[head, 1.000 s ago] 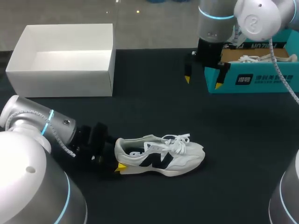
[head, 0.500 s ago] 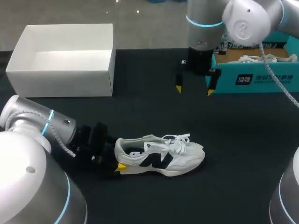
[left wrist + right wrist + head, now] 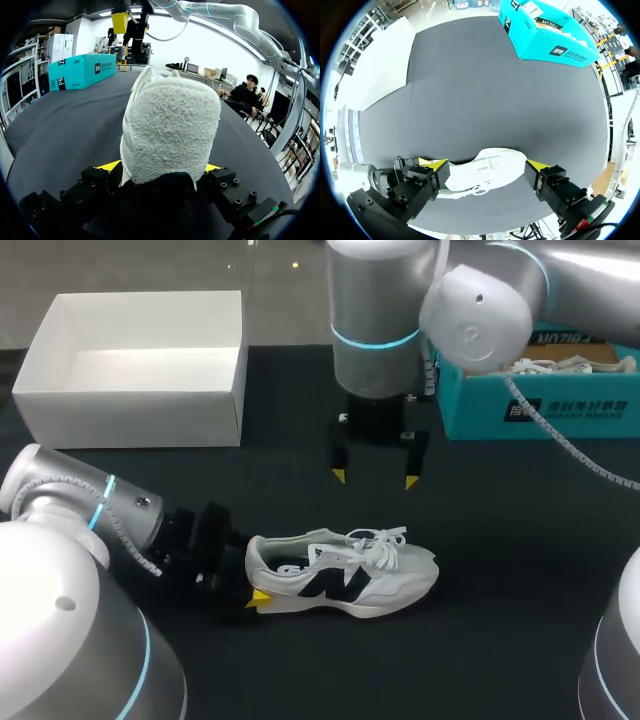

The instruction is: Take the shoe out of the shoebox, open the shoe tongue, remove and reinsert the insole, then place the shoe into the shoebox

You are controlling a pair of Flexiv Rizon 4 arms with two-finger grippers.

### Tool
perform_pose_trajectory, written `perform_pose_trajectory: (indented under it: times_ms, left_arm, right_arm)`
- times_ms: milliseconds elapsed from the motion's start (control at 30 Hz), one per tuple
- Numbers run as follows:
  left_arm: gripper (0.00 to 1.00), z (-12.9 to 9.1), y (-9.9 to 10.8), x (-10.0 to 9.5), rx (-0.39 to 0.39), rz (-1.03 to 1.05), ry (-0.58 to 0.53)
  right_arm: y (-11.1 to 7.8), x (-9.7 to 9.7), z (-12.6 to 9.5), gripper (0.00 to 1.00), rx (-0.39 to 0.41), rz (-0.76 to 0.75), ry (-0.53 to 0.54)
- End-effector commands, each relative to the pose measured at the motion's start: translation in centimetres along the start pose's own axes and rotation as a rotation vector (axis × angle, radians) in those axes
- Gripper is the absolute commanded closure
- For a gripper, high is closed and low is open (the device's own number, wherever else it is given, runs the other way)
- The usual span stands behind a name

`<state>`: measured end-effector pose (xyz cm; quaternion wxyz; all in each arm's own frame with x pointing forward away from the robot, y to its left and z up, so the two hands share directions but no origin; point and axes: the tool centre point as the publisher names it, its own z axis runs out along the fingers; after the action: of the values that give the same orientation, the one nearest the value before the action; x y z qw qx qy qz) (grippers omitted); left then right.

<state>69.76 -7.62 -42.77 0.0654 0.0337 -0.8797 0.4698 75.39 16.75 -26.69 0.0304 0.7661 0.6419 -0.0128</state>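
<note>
Shoe point(image 3: 345, 575) on table point(image 3: 520, 540), before shoebox point(image 3: 540, 405)

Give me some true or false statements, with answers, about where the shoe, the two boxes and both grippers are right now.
1. The shoe lies on the table, outside both boxes. True.
2. The right gripper is shut on the shoe's laces. False: it is open, above the shoe, with nothing between its fingers.
3. The left gripper grips the shoe at its heel. True.
4. The white box holds a shoe. False: it looks empty; the teal shoebox holds another shoe.
</note>
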Motion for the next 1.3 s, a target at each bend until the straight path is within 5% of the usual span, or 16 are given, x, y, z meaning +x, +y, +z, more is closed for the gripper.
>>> perform_pose_trajectory:
  times_ms: [33, 567, 1300]
  left_arm:
    - [1.00, 0.2, 0.4, -0.3, -0.001, -0.001, 0.000]
    - [1.00, 0.2, 0.4, -0.3, -0.001, -0.001, 0.000]
    - [1.00, 0.2, 0.4, -0.3, -0.001, -0.001, 0.000]
  right_arm:
    - [-2.1, 1.7, 0.3, 0.00, -0.024, -0.008, -0.010]
    - [-6.8, 7.7, 3.7, 0.00, 0.016, -0.036, -0.068]
    - [-9.5, 7.2, 6.7, 0.00, 0.071, 0.015, -0.254]
